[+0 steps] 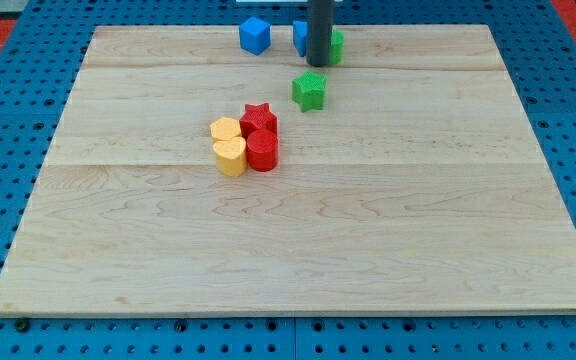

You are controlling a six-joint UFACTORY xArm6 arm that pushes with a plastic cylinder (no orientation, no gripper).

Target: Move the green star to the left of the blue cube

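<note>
currently the rod comes straight down from the view's top edge, near vertical, and my tip (317,64) sits on the board (298,250) close to its top edge, a bit right of centre. no gripper on this rig, just the bare rod, so nothing to spread or pinch.

green star (309,90) lies just below the tip toward the view's bottom, near it, apart by a small gap as far as i can tell. blue cube (255,35) is at the top edge, left of the rod, well clear of the star.

a second blue block (300,38) is partly hidden behind the rod on its left side, shape unclear. a green block (336,46) peeks out on the rod's right, shape unclear too.

mid board, left of centre: red star (259,120) and red cylinder (263,151) touching, with two yellow blocks (229,156) packed against their left side. that cluster is well apart from the tip.
</note>
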